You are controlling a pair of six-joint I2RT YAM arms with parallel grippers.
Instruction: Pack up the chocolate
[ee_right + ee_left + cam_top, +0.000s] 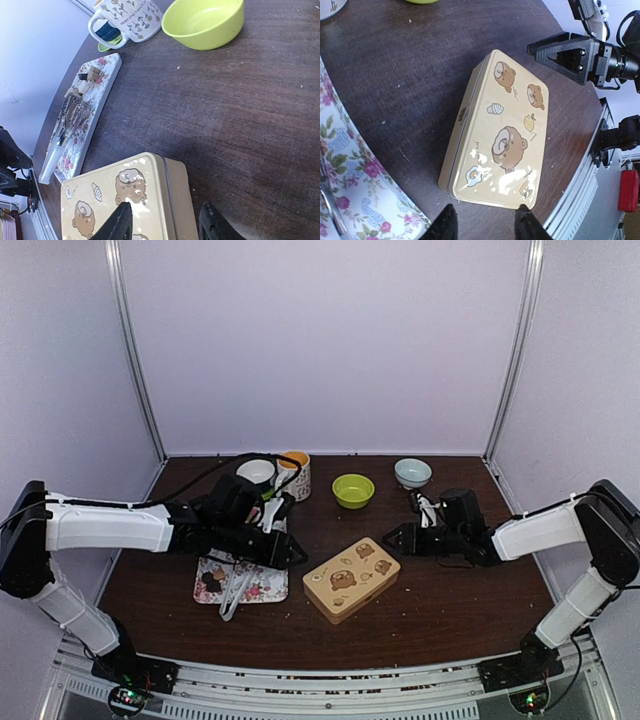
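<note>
The chocolate is a few small brown lumps on the left end of a floral tray; it also shows in the right wrist view at the tray's far end. A closed tan tin with bear prints lies at mid-table. My left gripper is open and empty just left of the tin, its fingertips apart at the tin's near end. My right gripper is open and empty at the tin's right end; in its wrist view it straddles the tin's corner.
Slim silver tongs lie on the floral tray. A green bowl, a pale blue bowl and two mugs stand at the back. The table's front edge is close in front of the tin.
</note>
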